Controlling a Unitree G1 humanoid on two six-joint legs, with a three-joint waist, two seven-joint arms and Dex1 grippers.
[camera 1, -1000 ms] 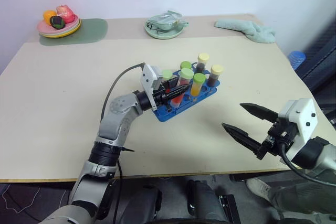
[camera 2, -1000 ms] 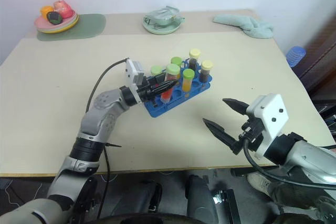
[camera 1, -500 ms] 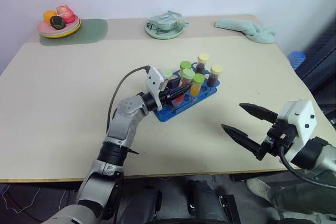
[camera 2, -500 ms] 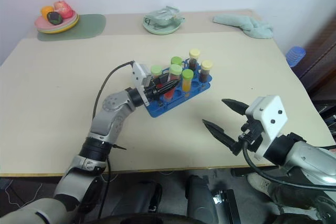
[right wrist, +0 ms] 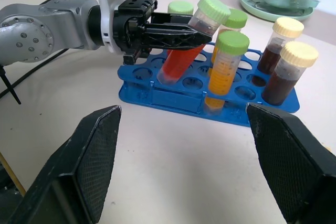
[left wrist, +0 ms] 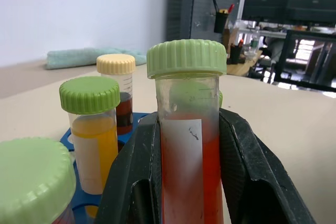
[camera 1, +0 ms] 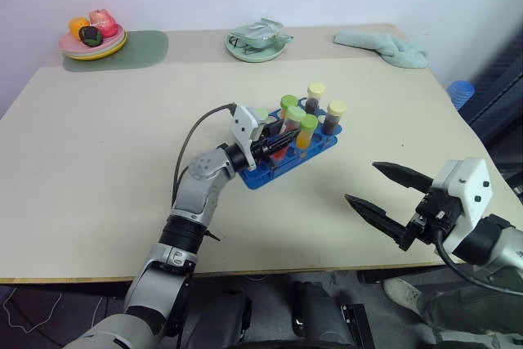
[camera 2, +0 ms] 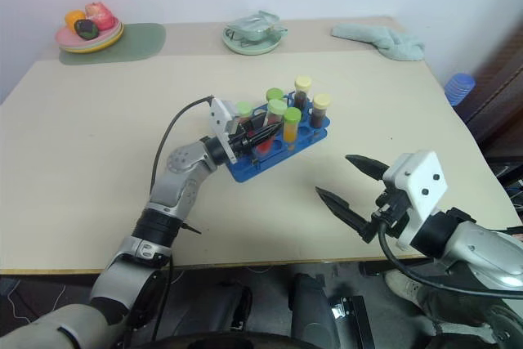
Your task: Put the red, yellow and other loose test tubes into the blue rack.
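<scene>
Left wrist view: left gripper, both black fingers clamped on the body of the red tube, below its green cap. Tube judged light, rigid, smooth-walled, liquid-filled; prone to slip or pivot, so best taken mid-body, clear of the cap. Right wrist view adds what the left cannot: the tube tilted, its foot at a hole on the near row of the blue rack, not yet upright; yellow tube and two brown tubes seated. Right gripper, fingers spread wide, empty, hangs well apart over the table.
</scene>
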